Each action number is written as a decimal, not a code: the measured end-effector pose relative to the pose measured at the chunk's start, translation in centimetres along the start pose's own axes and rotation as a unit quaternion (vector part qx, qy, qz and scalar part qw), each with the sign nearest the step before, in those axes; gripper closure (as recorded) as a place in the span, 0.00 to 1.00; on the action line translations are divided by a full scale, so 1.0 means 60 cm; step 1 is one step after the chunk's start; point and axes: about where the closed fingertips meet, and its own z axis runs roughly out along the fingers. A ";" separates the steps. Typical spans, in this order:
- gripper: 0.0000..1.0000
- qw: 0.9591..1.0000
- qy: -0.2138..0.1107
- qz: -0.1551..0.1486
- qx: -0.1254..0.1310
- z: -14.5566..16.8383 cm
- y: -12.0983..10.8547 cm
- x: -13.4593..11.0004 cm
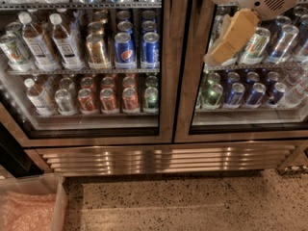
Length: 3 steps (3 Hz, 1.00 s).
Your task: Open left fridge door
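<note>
The left fridge door (166,85) is a glass door in a brushed-steel frame. It stands closed and fills the left and middle of the camera view. Behind its glass are shelves of bottles and cans. My gripper (228,38), cream and tan, hangs from the arm at the top right. It is in front of the glass of the right door (240,129), just right of the seam between the two doors. It holds nothing that I can see.
A steel vent grille (163,159) runs under both doors. A clear plastic bin (33,203) stands on the speckled floor (192,201) at the lower left. A dark gap shows at the far left of the fridge.
</note>
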 end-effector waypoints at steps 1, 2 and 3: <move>0.00 0.999 -0.037 -0.023 -0.019 0.040 -0.005 -0.047; 0.00 0.997 -0.061 -0.037 -0.024 0.062 -0.014 -0.080; 0.00 0.997 -0.061 -0.037 -0.024 0.062 -0.014 -0.080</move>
